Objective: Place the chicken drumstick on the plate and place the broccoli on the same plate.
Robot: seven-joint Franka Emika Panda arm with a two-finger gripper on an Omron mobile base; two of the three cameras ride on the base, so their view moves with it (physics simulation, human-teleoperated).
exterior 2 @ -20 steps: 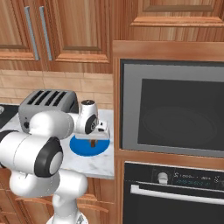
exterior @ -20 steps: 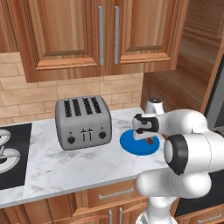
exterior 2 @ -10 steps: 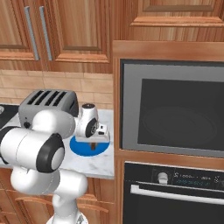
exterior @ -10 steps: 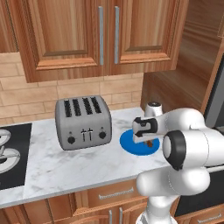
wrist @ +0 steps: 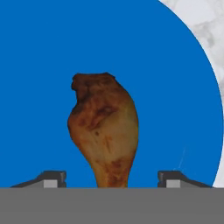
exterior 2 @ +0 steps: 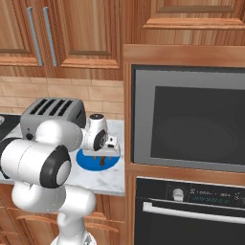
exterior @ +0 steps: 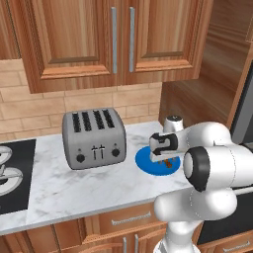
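Observation:
The chicken drumstick (wrist: pixel 105 127) lies on the bright blue plate (wrist: pixel 39 52), its thin end pointing toward the hand. My gripper (wrist: pixel 111 179) hovers just above it, open, with the finger tips (wrist: pixel 52 177) standing wide on either side of the thin end and not touching it. From the base, the plate (exterior: pixel 146 163) sits on the marble counter right of the toaster, with the gripper (exterior: pixel 165 159) pointing down over its right half and the drumstick (exterior: pixel 171 163) under it. From the other side, the gripper (exterior 2: pixel 103 155) hangs over the plate (exterior 2: pixel 88 163). The broccoli is out of view.
A silver four-slot toaster (exterior: pixel 94 138) stands left of the plate. A black stove top (exterior: pixel 12 173) lies at the far left. A tall wooden oven cabinet (exterior 2: pixel 186 119) bounds the counter on the right. Wall cabinets (exterior: pixel 113 39) hang above.
The hand has stayed over the plate's right half and sunk only slightly. The base and the toaster have not moved.

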